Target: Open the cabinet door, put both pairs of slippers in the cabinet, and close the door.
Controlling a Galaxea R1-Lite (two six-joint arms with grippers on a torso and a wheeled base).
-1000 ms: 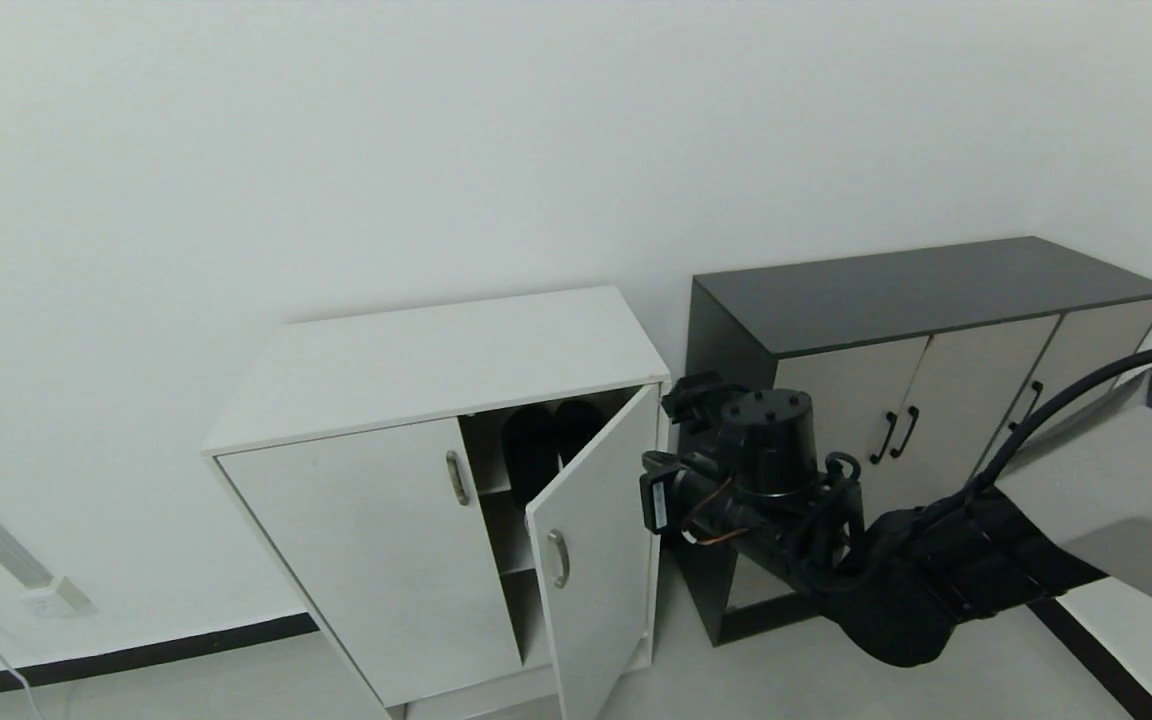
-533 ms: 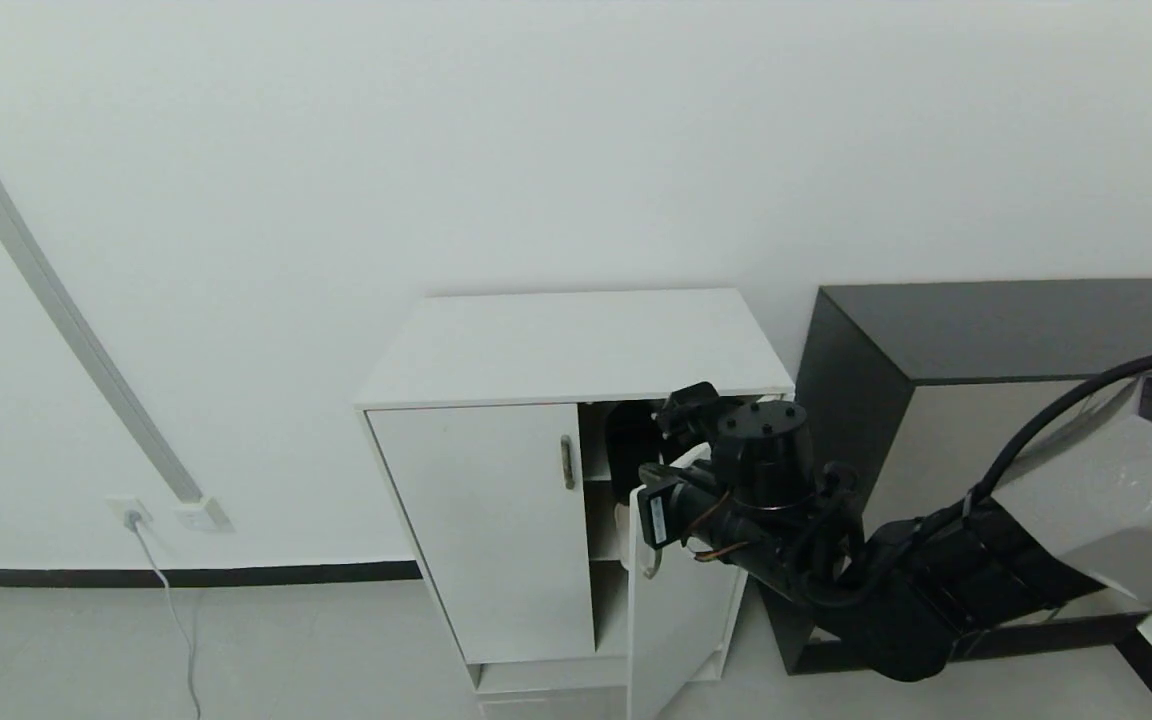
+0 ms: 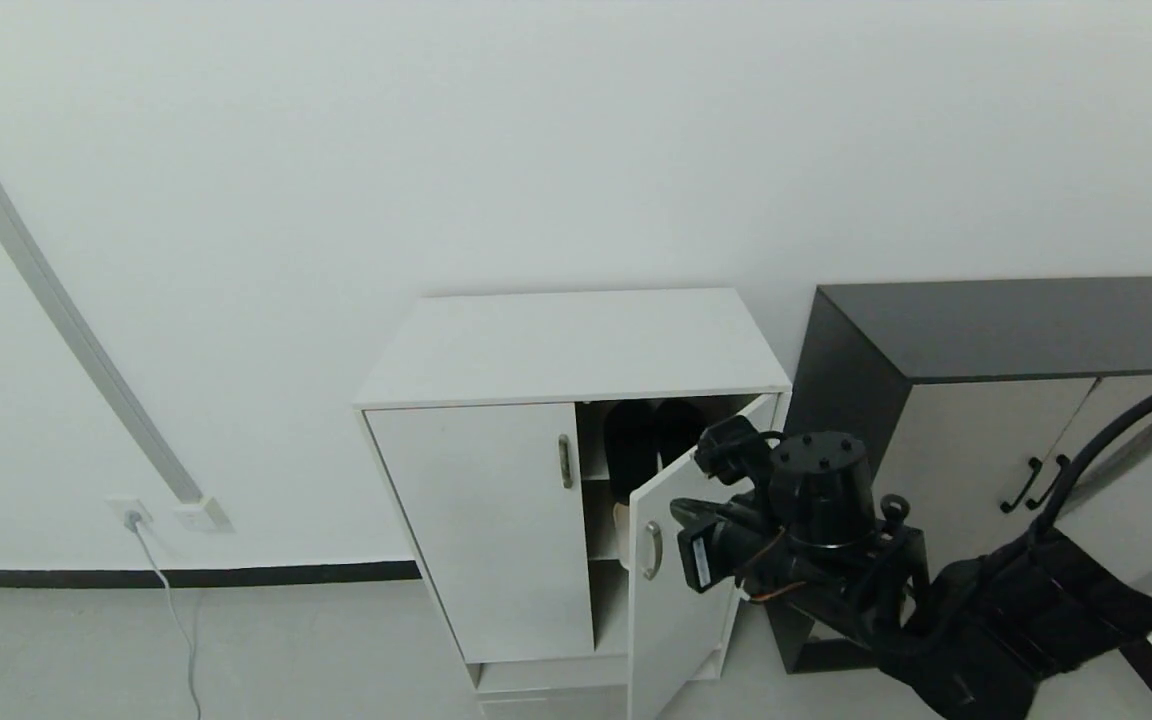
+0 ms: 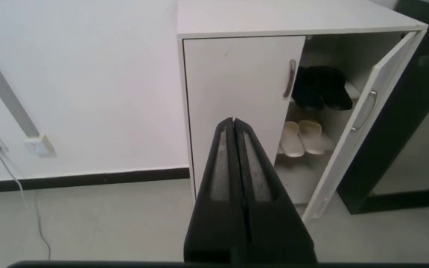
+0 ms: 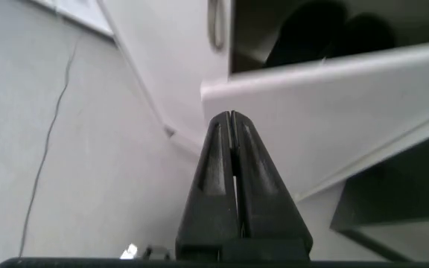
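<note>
- Black slippers (image 4: 322, 85) and white slippers (image 4: 304, 138) sit on cabinet (image 3: 576, 345) shelves; only closing seems left
- Right gripper (image 5: 232, 115), fingers together and empty, is beside the half-open door (image 5: 348, 89), likely to push
- Left gripper (image 4: 234, 121), fingers together, empty, hangs clear

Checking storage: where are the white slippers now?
Left wrist view: the white slippers sit in the white cabinet's open right side, on the shelf below the black slippers.

The right door (image 3: 666, 640) stands half open, leaving a narrow opening beside the shut left door (image 3: 481, 530). Black slippers (image 3: 636, 450) take up the top shelf and white slippers (image 4: 304, 138) the shelf below. The dark cabinet (image 3: 1016, 325) stands close on the door's outer side.
</note>
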